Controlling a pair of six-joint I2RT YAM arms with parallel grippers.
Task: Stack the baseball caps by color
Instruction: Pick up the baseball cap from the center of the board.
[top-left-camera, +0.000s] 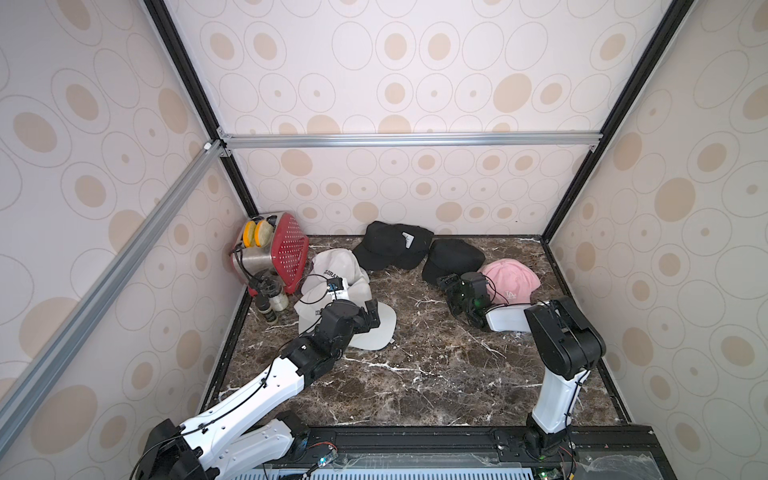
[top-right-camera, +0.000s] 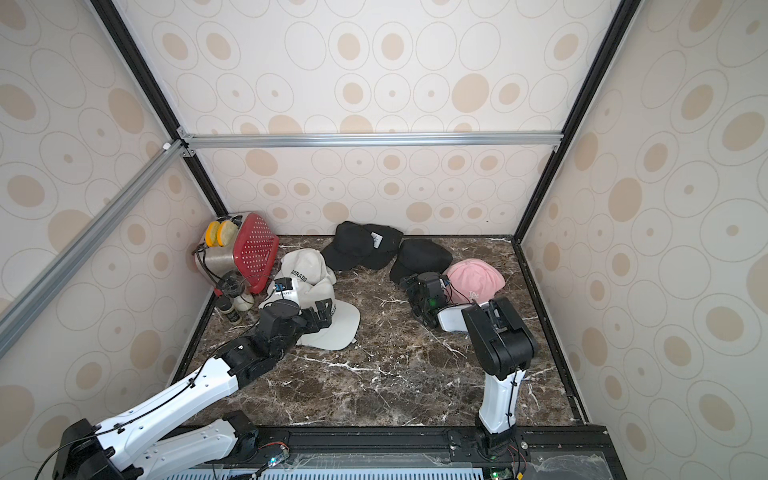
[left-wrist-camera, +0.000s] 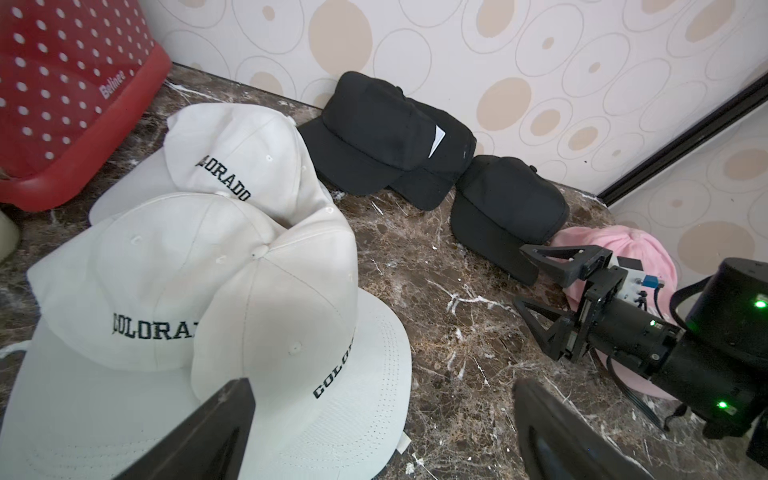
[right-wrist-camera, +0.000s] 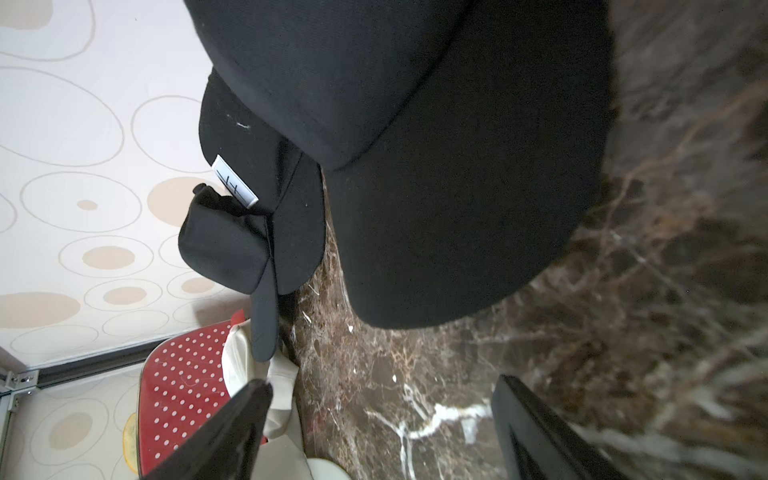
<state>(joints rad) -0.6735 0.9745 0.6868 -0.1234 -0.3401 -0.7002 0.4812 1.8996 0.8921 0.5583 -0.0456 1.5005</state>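
Three white "COLORADO" baseball caps (top-left-camera: 332, 286) (left-wrist-camera: 166, 270) lie overlapping at the left. My left gripper (top-left-camera: 372, 314) (left-wrist-camera: 382, 432) is open high above the white caps, with nothing between its fingers. Two black caps (top-left-camera: 390, 249) (left-wrist-camera: 374, 137) overlap at the back wall; the one with the white patch (right-wrist-camera: 235, 185) lies underneath. Another black cap (top-left-camera: 451, 259) (right-wrist-camera: 415, 166) sits to their right. My right gripper (top-left-camera: 445, 286) (right-wrist-camera: 382, 424) is open close in front of its brim, over bare marble. A pink cap (top-left-camera: 511, 280) (left-wrist-camera: 623, 249) lies behind the right wrist.
A red polka-dot toaster (top-left-camera: 274, 253) stands in the back left corner, with small jars (top-left-camera: 272, 301) in front of it. Patterned walls close in the marble tabletop (top-left-camera: 415, 374) on three sides. The arm bases sit along the front rail (top-left-camera: 415, 440).
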